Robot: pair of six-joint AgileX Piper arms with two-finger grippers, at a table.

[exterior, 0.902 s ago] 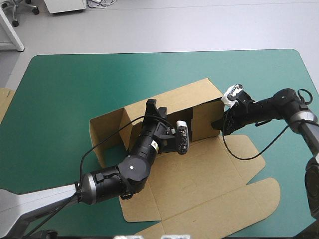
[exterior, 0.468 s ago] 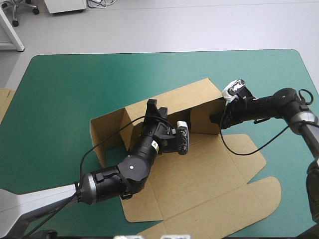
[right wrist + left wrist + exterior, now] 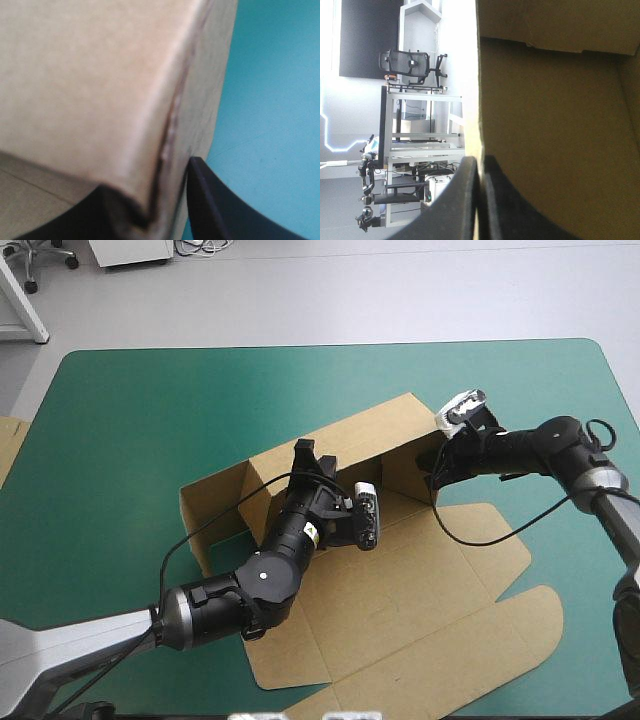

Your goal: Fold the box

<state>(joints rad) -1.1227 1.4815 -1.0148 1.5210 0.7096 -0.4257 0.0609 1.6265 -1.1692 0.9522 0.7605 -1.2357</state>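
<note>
Surface: teal-green table (image 3: 130, 410) fills most of the high view.
Box: we see the brown box (image 3: 400, 590) mid-table, back and end walls raised, lid and flaps flat toward the near edge.
Left gripper (image 3: 305, 455): on the back wall's top edge, black fingers nearly together, pinching the board.
Right gripper (image 3: 437, 468): at the box's right end wall by its corner; we see fingers closing around the wall, still open wider than the board.
Extra: more board (image 3: 8, 445) at the table's left edge.
</note>
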